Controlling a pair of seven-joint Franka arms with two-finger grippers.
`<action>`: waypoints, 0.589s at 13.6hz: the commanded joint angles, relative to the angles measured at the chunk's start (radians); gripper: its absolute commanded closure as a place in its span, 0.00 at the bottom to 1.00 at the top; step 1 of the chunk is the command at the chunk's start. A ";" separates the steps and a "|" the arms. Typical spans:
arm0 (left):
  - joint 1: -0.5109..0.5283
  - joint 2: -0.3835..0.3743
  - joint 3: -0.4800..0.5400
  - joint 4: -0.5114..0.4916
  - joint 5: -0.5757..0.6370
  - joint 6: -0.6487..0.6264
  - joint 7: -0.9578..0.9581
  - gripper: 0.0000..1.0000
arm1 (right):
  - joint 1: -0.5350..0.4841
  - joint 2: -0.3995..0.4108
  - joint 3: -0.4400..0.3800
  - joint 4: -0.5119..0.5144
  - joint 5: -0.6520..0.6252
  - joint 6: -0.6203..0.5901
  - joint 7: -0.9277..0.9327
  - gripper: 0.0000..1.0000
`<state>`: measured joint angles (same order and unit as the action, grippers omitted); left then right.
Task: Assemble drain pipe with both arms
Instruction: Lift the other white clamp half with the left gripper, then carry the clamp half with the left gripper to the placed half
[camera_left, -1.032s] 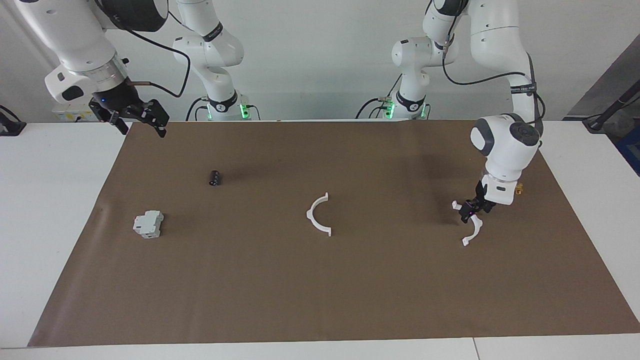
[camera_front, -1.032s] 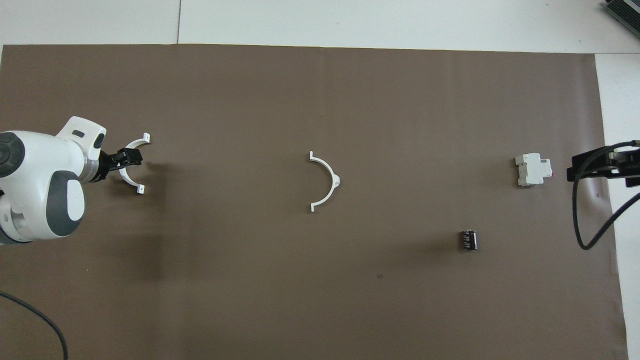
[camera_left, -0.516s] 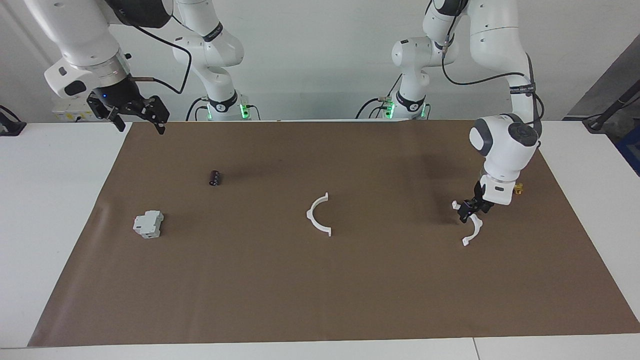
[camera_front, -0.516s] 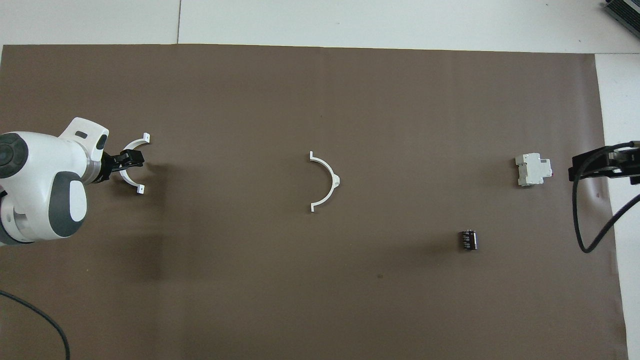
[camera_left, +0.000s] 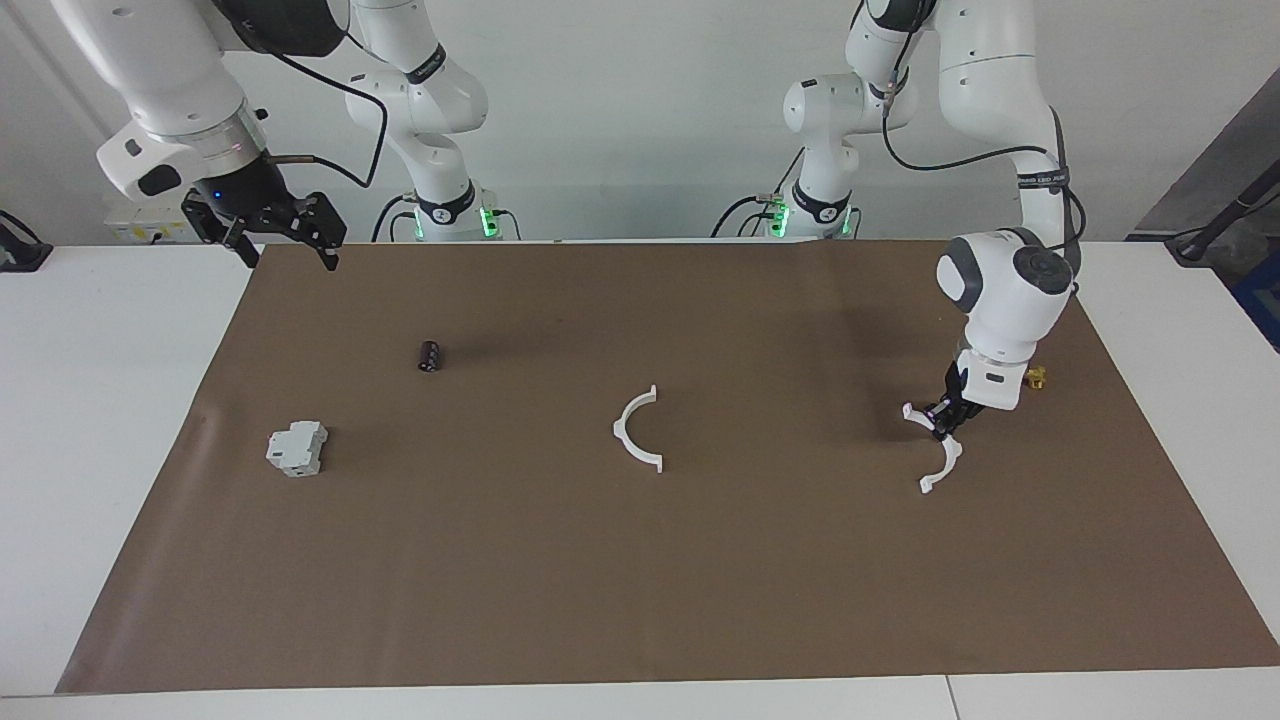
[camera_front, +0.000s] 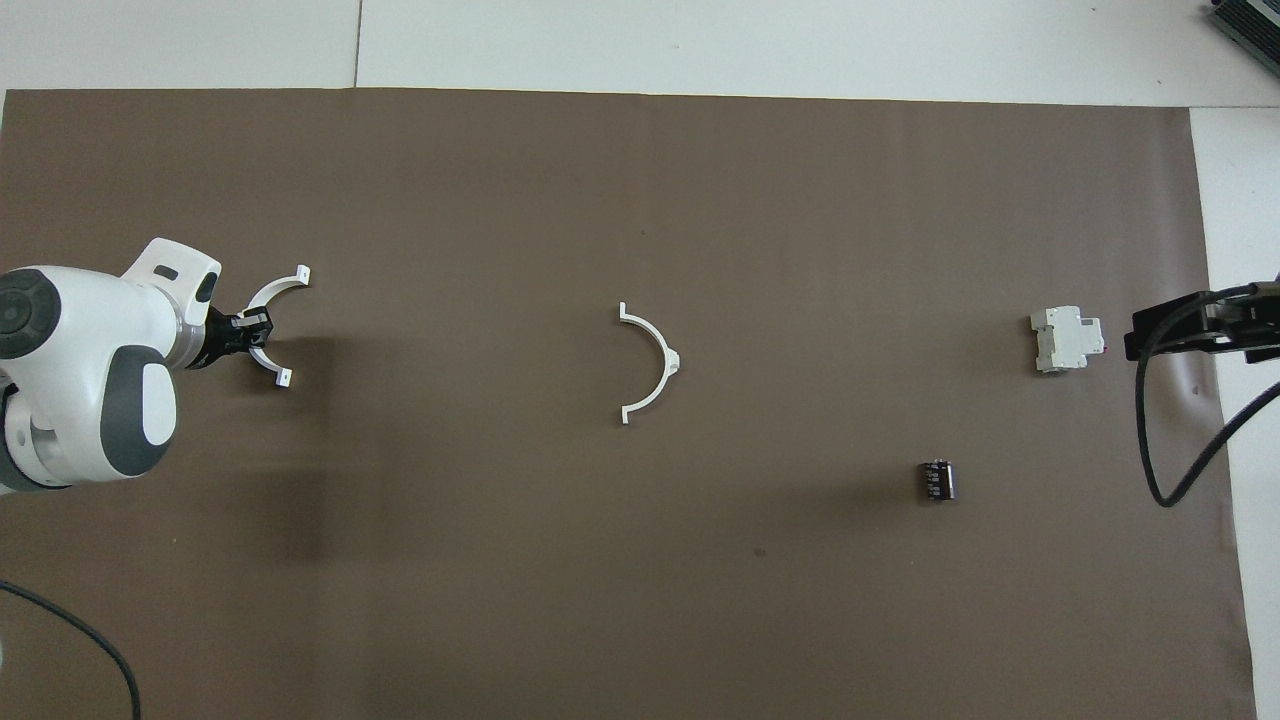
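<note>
Risk, slip: the left end effector (camera_left: 944, 421) pinches only the thin mid-span of one half-ring arc (camera_left: 938, 452); the arc probably pivots between the fingers when lifted, leaving its tabs skewed.
Risk, misfit: if that arc tilts, its end tabs likely miss those of the second arc (camera_left: 635, 431) at the join.
Risk, push: the second arc lies loose on the bench (camera_left: 700, 600); pressing against it unheld would likely slide it along the brown mat (camera_left: 700, 300).
Left end effector: clenched on the arc's middle, low at the mat, at the left arm's end.
Held arc: both tabs stick out either side of the fingers.
Second arc: flat at mid-mat, well apart from either end effector.
Right end effector (camera_left: 285, 230): fingers spread, empty, waiting over the mat's edge at the right arm's end.
Bystanders: a grey-white block (camera_left: 297, 449) and a black cylinder (camera_left: 429, 355), both clear of the arcs.
</note>
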<state>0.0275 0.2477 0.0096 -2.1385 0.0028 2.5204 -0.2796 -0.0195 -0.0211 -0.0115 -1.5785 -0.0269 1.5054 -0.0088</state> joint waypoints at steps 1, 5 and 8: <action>-0.021 -0.015 0.004 0.000 -0.012 0.011 0.011 1.00 | -0.007 0.007 0.004 0.009 -0.002 0.006 -0.057 0.00; -0.136 -0.028 0.009 0.117 -0.006 -0.150 -0.193 1.00 | -0.016 0.004 0.004 0.008 0.008 0.002 -0.050 0.00; -0.299 -0.031 0.010 0.123 0.112 -0.166 -0.560 1.00 | -0.019 0.004 0.002 0.008 0.016 0.009 -0.053 0.00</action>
<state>-0.1770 0.2299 0.0027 -2.0179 0.0397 2.3913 -0.6532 -0.0219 -0.0209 -0.0145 -1.5785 -0.0266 1.5068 -0.0369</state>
